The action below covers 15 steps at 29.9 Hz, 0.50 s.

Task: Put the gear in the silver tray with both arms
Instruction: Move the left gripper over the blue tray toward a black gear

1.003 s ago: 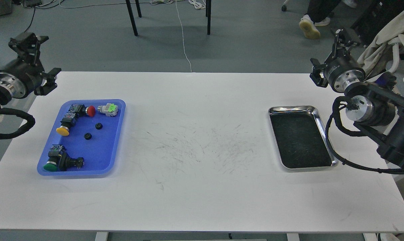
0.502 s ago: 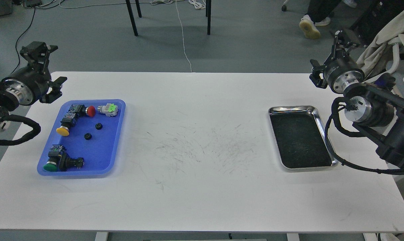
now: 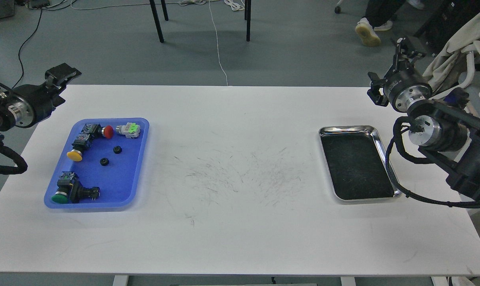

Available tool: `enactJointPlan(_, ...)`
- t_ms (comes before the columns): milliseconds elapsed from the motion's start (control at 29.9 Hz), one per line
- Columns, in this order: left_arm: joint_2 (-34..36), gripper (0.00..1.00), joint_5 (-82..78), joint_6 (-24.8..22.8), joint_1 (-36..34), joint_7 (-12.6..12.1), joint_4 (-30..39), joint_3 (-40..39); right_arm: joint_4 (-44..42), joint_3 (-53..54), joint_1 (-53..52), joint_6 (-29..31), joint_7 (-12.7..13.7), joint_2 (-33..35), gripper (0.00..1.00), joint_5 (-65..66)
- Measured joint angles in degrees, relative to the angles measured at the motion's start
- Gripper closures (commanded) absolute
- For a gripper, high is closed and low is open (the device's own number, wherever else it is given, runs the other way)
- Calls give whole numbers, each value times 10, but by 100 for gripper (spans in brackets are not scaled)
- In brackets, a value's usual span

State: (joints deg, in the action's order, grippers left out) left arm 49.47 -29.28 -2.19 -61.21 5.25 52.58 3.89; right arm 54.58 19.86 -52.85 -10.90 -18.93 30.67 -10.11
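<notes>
— On the table's right side lies the silver tray point(image 3: 385, 158); two small black gears point(image 3: 117, 149) sit in the blue tray point(image 3: 141, 159).
— The grippers?
— Left gripper point(image 3: 61, 81): open. Right gripper point(image 3: 391, 63): spread, holding nothing.

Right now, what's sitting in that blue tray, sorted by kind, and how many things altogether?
Push-button switches: 3, with a red cap, a yellow cap and a green cap
Small black gears: 2, one at and one at
Grey part with a green label: 1
Black part beside the green-capped switch: 1
Total in the blue tray: 7
</notes>
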Motion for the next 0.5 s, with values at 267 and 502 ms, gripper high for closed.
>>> enactJointPlan(267, 4, 2, -20, 2, -16, -24, 9, 44, 1, 0, 0, -1, 0, 0, 1, 0)
enactJointPlan(502, 17, 2, -138, 34, -30, 12, 21, 80, -1, 0, 3, 0, 0, -7, 1, 1)
